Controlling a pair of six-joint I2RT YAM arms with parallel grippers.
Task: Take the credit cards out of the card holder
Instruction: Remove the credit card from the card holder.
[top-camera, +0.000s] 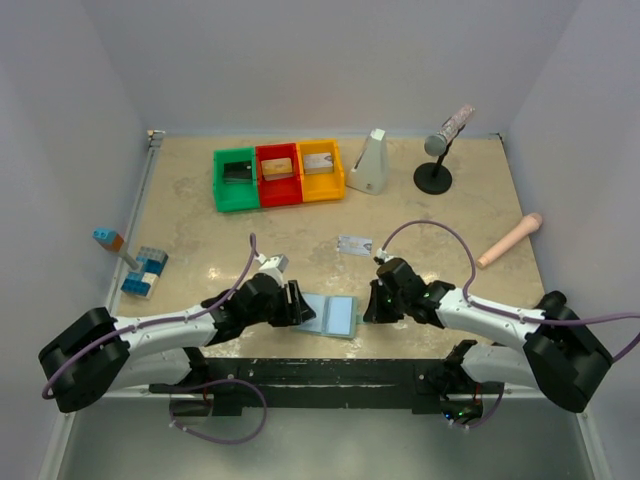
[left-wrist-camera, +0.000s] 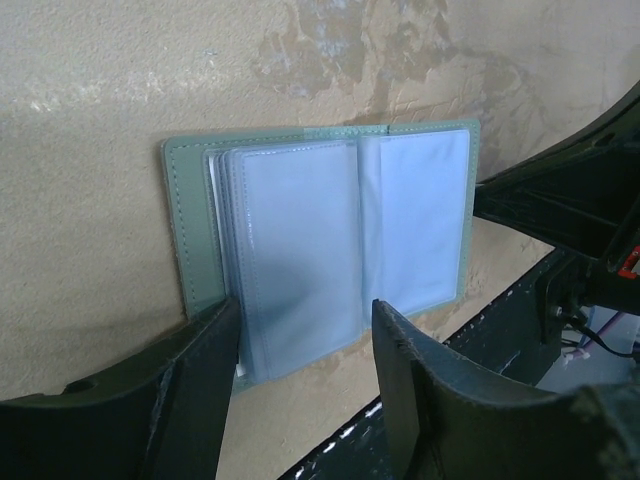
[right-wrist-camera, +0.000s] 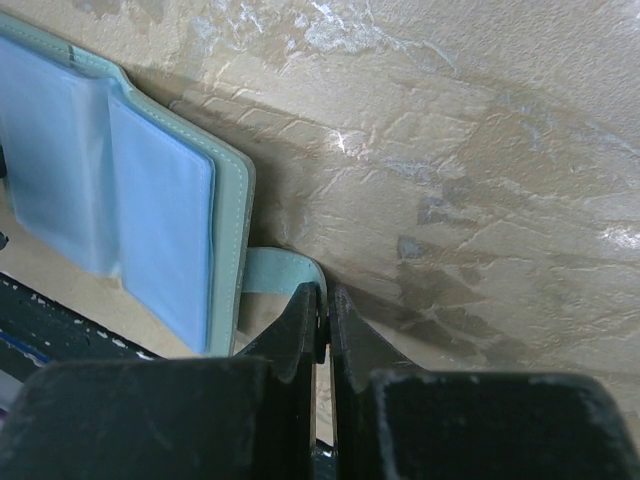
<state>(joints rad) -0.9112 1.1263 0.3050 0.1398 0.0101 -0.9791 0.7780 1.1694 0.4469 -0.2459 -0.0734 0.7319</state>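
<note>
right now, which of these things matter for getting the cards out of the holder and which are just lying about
For the job: card holder, silver-grey card on the table, left gripper open, right gripper shut on the holder's tab.
Lying about: coloured bins, blue bricks, microphone, peach cylinder.

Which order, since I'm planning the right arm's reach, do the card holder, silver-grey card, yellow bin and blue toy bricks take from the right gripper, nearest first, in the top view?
From the right gripper:
1. card holder, just left, at its fingertips.
2. silver-grey card, on the table beyond it.
3. yellow bin, back row.
4. blue toy bricks, far left.
</note>
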